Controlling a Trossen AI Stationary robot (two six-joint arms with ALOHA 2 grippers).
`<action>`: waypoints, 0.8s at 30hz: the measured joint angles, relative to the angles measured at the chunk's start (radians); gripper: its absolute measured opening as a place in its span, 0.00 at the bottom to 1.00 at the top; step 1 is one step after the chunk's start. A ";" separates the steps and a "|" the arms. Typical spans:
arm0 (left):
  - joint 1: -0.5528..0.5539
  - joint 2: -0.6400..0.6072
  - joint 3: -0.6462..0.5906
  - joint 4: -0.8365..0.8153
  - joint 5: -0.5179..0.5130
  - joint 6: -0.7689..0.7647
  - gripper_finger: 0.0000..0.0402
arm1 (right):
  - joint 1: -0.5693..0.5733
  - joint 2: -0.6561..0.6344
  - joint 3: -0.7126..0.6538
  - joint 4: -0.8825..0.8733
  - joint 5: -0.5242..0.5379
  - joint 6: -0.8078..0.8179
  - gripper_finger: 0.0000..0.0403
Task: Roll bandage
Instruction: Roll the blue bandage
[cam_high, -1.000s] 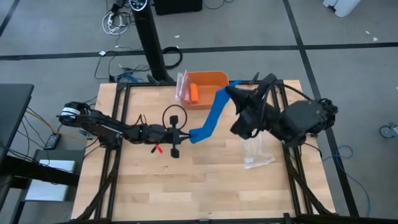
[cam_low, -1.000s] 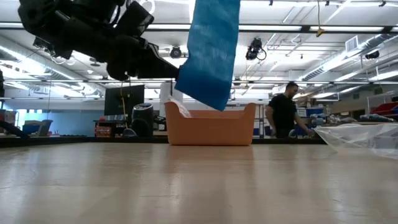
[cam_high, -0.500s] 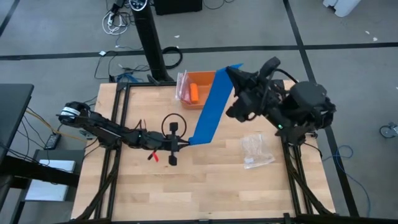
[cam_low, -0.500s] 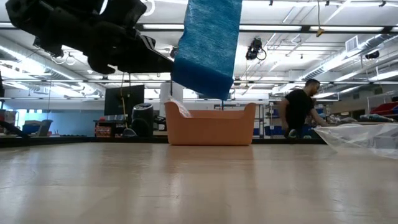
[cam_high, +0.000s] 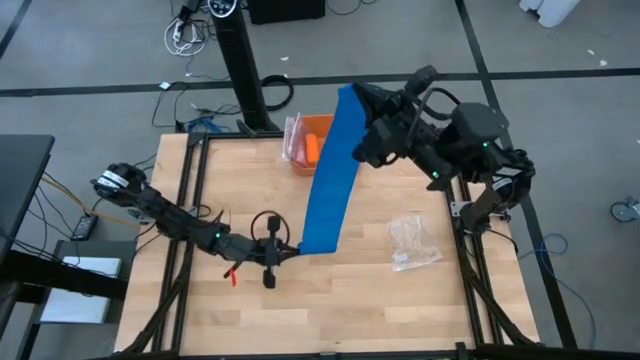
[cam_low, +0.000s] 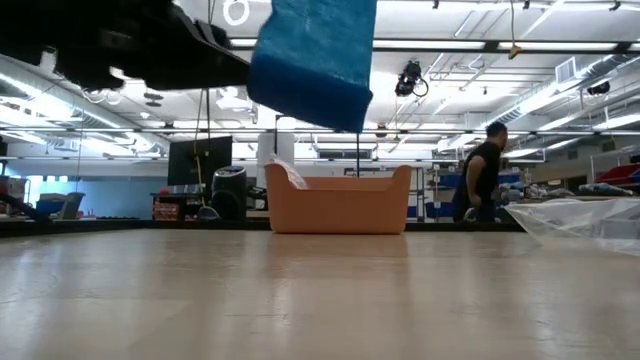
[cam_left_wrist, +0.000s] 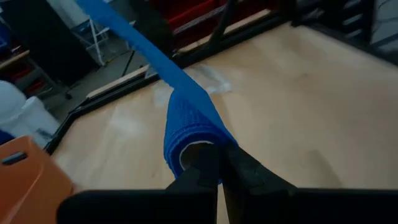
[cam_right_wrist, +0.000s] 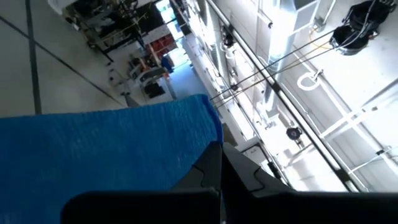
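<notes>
- The bandage hangs stretched above the bench.
- Left end effector pinches its rolled lower end; right end effector clamps the top.
- Rolling well likely needs steady tension and straight edges.

Left gripper low, right gripper raised, both jaws clamped.

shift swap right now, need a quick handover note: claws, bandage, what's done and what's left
Left claw: shut on the bandage's rolled low end, above the table's middle.
Right claw: shut on the top end, raised near the orange bin.
The bandage hangs stretched between them, clear of the table.
Done: only a small roll started.
Left: most of the strip to wind up.
</notes>
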 joint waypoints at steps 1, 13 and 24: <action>-0.015 0.000 0.002 0.007 -0.003 -0.007 0.02 | -0.010 0.000 0.000 -0.001 -0.014 0.012 0.00; -0.162 0.000 0.166 -0.049 -0.018 0.097 0.02 | -0.134 0.000 0.000 -0.263 -0.099 0.276 0.00; -0.273 0.000 0.419 -0.340 -0.104 0.192 0.02 | -0.321 -0.001 -0.027 -0.753 -0.473 0.764 0.00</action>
